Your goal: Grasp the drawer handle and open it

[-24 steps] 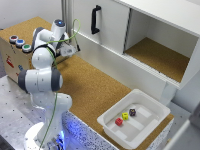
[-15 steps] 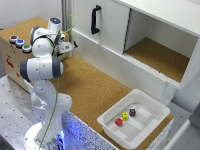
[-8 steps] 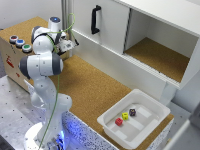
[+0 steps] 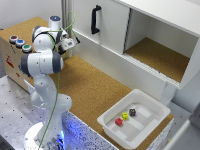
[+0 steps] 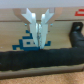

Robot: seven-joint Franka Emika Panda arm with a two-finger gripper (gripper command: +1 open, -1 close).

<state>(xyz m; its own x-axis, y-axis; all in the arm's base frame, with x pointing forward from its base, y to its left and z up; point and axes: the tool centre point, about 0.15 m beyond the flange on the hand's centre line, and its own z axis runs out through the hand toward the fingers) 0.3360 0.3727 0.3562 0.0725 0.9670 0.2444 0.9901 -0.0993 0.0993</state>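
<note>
Cabinet front fills the exterior view's far side, its black handle (image 4: 94, 19) upright on the white sliding door. The arm's gripper (image 4: 70, 43) sits to the left of that handle, near but apart — whether its jaws are parted I cannot tell here.

Wrist view shows the fingers (image 5: 31, 30) close together with nothing between them; a dark bar runs below. A good grasp likely needs the jaws spread first, then centred squarely on the drawer handle.
</note>
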